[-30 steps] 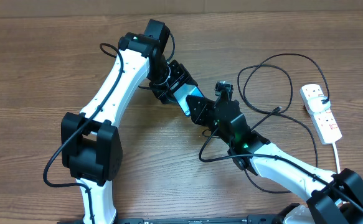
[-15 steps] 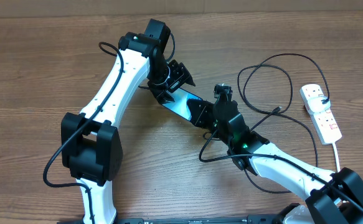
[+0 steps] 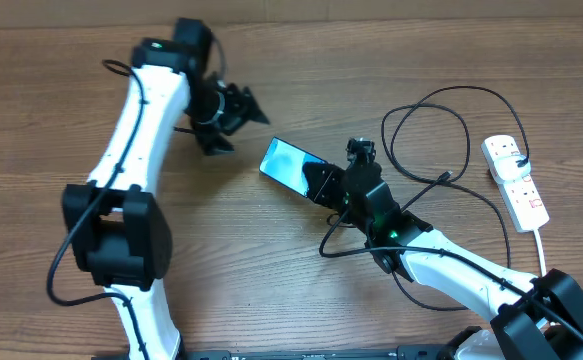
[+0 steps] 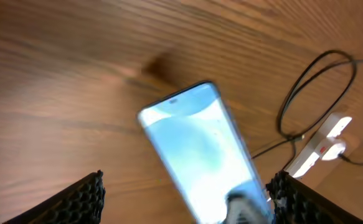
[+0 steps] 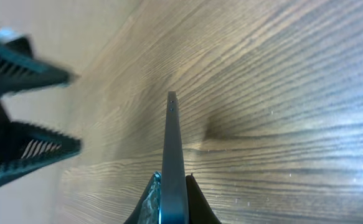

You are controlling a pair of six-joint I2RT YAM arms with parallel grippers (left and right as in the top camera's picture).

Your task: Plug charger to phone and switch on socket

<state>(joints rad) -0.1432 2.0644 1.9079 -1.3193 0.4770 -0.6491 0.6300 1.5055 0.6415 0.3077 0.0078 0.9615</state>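
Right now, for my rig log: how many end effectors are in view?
2. The left end effector, open, sits left of the phone; the right end effector grips the phone.

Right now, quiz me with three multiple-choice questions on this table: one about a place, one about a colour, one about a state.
1. In the overhead view, where is the white oblong power strip?
A. Far left
B. Far right
C. Under the left arm

2. What colour is the long thin looped charger cable?
A. White
B. Black
C. Red

3. How is the left gripper?
A. Shut on the cable
B. Shut on the strip
C. Open, apart from the slim phone with the light blue screen

Answers:
1 B: it lies by the right edge of the wooden table.
2 B: it shows black against the wood.
3 C: its jaws are spread, with bare wood between it and the phone, which the right gripper clamps.
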